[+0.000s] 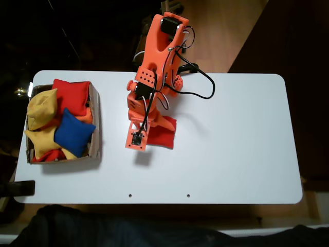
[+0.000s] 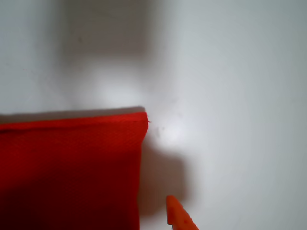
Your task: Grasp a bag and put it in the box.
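A plump square red fabric beanbag [image 1: 163, 133] is lying flat on the white rounded-corner tabletop [image 1: 241, 144], near the centre of the fixed view, well apart from the box. The orange plastic arm [image 1: 157, 62] is reaching down from the top centre of that frame and is covering the beanbag's left part; its two-finger gripper [image 1: 138, 140] is sitting over the bag's left edge. From the pictures I cannot tell whether the fingers are spread or pressed together, or whether they are touching the cloth.

In the wrist view the beanbag [image 2: 72, 167] is filling the lower left, its seamed corner lying near the frame's middle, while one orange fingertip [image 2: 176, 214] is poking up from the bottom edge just beside the bag's right side, over bare table.

At the left of the fixed view a low brown cardboard box [image 1: 95, 123] is holding another red beanbag [image 1: 72, 95], two yellow beanbags [image 1: 42, 108] and a blue beanbag [image 1: 73, 133].
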Robot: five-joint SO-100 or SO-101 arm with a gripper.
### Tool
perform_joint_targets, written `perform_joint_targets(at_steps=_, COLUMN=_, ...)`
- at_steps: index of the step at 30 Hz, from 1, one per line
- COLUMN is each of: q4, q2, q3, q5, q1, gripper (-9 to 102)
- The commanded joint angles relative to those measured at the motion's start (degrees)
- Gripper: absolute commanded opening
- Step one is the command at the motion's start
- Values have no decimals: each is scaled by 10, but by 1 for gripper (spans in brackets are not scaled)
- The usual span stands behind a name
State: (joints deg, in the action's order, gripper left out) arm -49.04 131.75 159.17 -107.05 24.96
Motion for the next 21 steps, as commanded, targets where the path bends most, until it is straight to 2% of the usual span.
perform_joint_targets(at_steps=1, q4=28, q2=-43, q3=1, q5=6, q1=-18, gripper=95)
perform_joint_targets(at_steps=21, q4=42, q2=10, q3=20, q5=30, q1=-34, gripper=95)
